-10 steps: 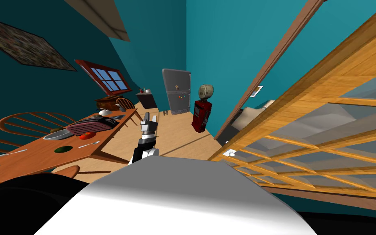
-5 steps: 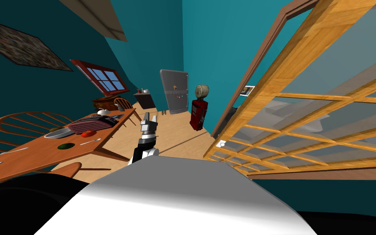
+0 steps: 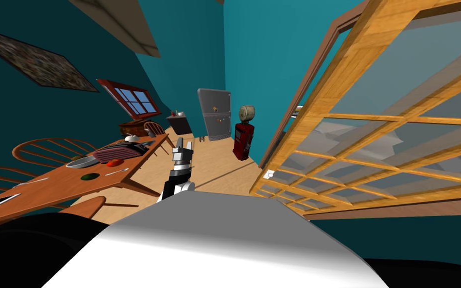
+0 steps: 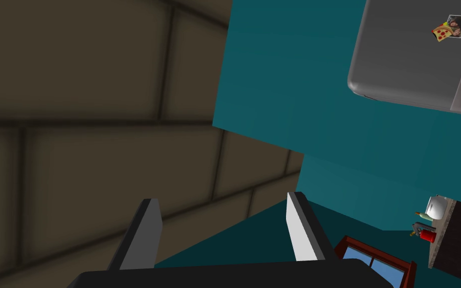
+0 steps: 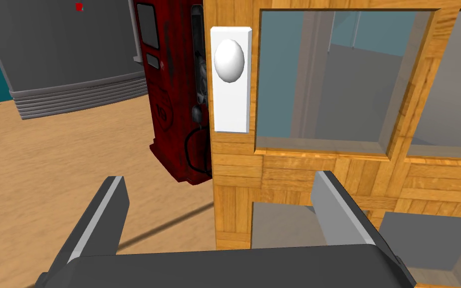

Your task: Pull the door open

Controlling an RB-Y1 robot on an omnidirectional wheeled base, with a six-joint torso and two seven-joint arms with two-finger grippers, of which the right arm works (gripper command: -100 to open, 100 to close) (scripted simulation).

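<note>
From where I stand, the glazed wooden door (image 3: 324, 100) takes up the right side of the head view, ajar from its brown frame, with its white knob (image 3: 270, 174) low and right of centre. The right gripper (image 5: 219, 180) is released and empty, its fingers spread either side of the door's edge and apart from the knob beyond them. A red gas pump (image 5: 174, 100) stands behind the door. The left gripper (image 3: 183, 146), at centre frame, is spread too and holds nothing.

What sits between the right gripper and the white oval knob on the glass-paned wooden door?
Nothing: in the right wrist view the open right gripper faces the white oval knob across a bare gap.
</note>
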